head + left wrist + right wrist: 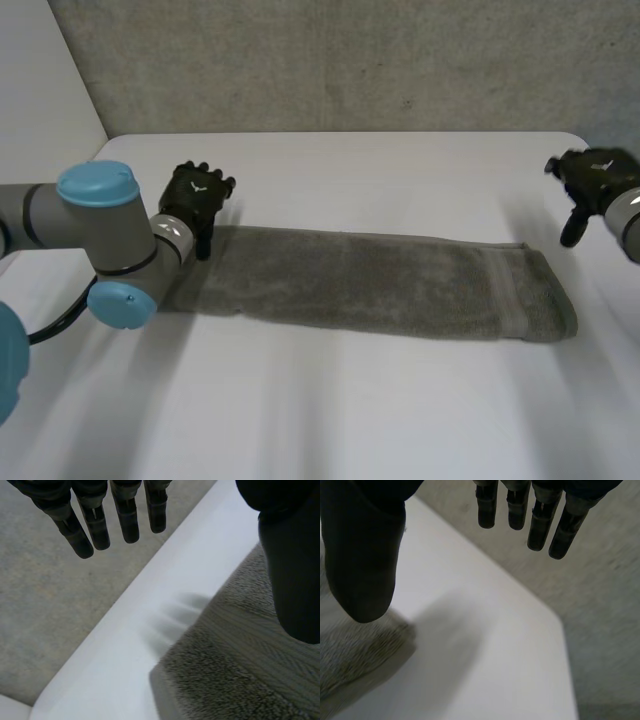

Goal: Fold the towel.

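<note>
Head view is showing the towel point(380, 285) lying as a long folded strip across the middle of the tabletop point(400, 170), its ends pointing toward the left and right edges. The left hand point(197, 195) is hanging at the towel's left end. The right hand point(590, 180) is hanging near the right edge, just beyond the other end. By my reading, a grasp of both ends is being prepared; each hand is needing to drop and pinch a corner next. Wrist views are adding what the head view is hiding: both hands are spreading straight fingers apart from the thumb and holding nothing, with a towel corner lying beneath each thumb.
</note>
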Controlling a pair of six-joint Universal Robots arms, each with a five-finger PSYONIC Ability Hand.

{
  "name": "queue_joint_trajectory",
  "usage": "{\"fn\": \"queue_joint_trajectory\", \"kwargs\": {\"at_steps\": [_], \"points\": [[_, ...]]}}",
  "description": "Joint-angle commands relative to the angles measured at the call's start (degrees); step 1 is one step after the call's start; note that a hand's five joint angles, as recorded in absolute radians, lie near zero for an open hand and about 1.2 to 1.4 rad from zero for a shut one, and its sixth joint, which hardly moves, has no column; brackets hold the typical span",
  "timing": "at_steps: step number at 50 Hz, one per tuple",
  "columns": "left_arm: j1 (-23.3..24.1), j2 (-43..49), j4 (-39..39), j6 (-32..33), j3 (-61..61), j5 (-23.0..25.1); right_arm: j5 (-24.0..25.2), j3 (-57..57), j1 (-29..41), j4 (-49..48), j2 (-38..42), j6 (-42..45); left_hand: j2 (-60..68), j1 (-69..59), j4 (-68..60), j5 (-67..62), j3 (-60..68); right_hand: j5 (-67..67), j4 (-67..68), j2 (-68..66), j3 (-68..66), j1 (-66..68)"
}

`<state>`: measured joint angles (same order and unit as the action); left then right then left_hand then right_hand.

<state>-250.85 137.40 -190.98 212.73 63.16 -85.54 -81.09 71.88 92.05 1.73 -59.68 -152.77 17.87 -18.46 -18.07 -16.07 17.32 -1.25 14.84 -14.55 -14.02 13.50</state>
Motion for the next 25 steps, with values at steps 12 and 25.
{"fn": "queue_joint_trajectory", "kwargs": {"at_steps": [12,25], "points": [[-1.57,-21.12,-7.48,-7.6,25.7,6.61,5.24,24.0,-0.47,2.23,-16.7,0.72,-2.77,3.37,2.98,10.98,-2.23,1.25,-4.84,4.55,4.02,-3.5],[-1.83,-31.93,-18.82,-10.15,44.16,7.76,8.14,34.11,-1.7,-8.58,-13.19,0.81,-3.45,4.04,3.65,11.65,-2.9,0.15,-3.75,3.46,2.93,-2.4]]}}
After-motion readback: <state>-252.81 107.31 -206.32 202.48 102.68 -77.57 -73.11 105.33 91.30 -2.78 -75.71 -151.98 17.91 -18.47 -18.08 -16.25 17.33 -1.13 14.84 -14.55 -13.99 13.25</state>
